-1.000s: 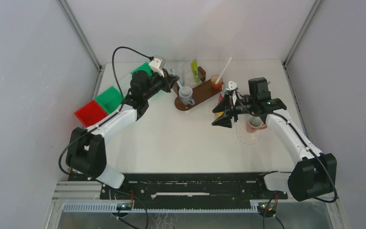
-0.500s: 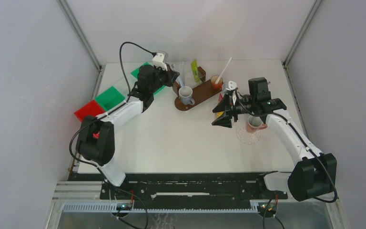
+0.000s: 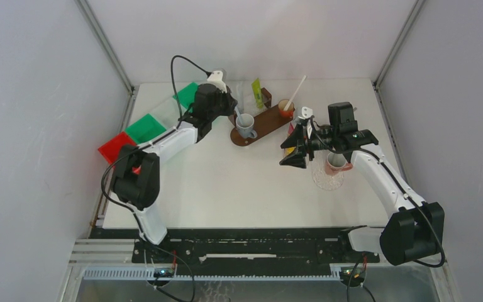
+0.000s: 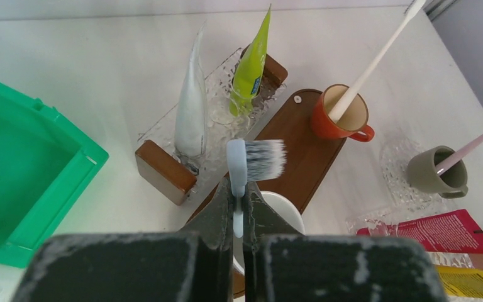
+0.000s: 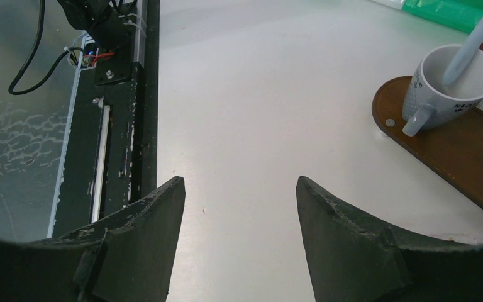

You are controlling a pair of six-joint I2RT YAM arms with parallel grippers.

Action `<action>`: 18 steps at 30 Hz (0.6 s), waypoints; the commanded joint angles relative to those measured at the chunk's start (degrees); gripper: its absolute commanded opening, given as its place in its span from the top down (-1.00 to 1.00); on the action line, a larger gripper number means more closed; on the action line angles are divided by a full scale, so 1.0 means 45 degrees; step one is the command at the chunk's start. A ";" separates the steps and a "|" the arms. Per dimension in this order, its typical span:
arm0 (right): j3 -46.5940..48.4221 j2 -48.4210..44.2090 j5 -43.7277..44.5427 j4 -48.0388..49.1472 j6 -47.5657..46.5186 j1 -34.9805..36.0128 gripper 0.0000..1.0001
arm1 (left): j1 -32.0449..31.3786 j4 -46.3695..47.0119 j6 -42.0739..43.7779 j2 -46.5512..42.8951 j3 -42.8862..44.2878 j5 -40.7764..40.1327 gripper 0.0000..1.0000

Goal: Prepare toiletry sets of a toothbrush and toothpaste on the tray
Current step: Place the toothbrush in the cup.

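My left gripper (image 4: 239, 198) is shut on a pale blue toothbrush (image 4: 256, 160), just below its bristled head. It holds the brush upright over the grey mug (image 4: 286, 211) on the brown wooden tray (image 4: 302, 145). In the right wrist view the handle (image 5: 471, 44) stands inside that mug (image 5: 453, 88). An orange mug (image 4: 339, 116) on the tray holds a white toothbrush (image 4: 377, 56). A green-yellow tube (image 4: 251, 63) stands behind the tray. My right gripper (image 3: 291, 151) is open and empty above bare table, right of the tray (image 3: 270, 119).
A white tube (image 4: 190, 113) stands in a glass holder with wooden ends. A brown-grey cup (image 4: 437, 170) with a pink toothbrush (image 4: 475, 143) sits on a glass dish. Red-yellow tubes (image 4: 440, 229) lie nearby. Green bins (image 3: 146, 128) and a red bin (image 3: 118, 148) line the left edge.
My left arm has swung right and toward the back, carrying the toothbrush over the grey mug. The right arm has not moved.
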 commanded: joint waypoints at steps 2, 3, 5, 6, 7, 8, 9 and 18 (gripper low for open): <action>0.0450 -0.0277 -0.0138 0.0366 0.0107 -0.0109 -0.47 | -0.0283 -0.0991 -0.0190 0.0327 0.1304 -0.0732 0.99; 0.0457 -0.0290 -0.0139 0.0366 0.0107 -0.0127 -0.47 | -0.0302 -0.1089 -0.0207 0.0394 0.1391 -0.0676 1.00; 0.0450 -0.0301 -0.0126 0.0369 0.0106 -0.0147 -0.47 | -0.0305 -0.1304 -0.0223 0.0513 0.1580 -0.0567 0.99; 0.0450 -0.0311 -0.0140 0.0374 0.0107 -0.0158 -0.47 | -0.0305 -0.1434 -0.0243 0.0575 0.1650 -0.0491 0.99; 0.0450 -0.0312 -0.0147 0.0357 0.0107 -0.0167 -0.47 | -0.0305 -0.1552 -0.0248 0.0644 0.1737 -0.0430 0.99; 0.0450 -0.0317 -0.0152 0.0372 0.0107 -0.0168 -0.47 | -0.0305 -0.1645 -0.0258 0.0685 0.1828 -0.0398 0.99; 0.0450 -0.0312 -0.0147 0.0374 0.0097 -0.0183 -0.47 | -0.0303 -0.1693 -0.0281 0.0714 0.1861 -0.0353 0.99; 0.0450 -0.0274 -0.0175 0.0368 0.0122 -0.0263 -0.47 | -0.0305 -0.1745 -0.0324 0.0646 0.1887 0.0006 0.44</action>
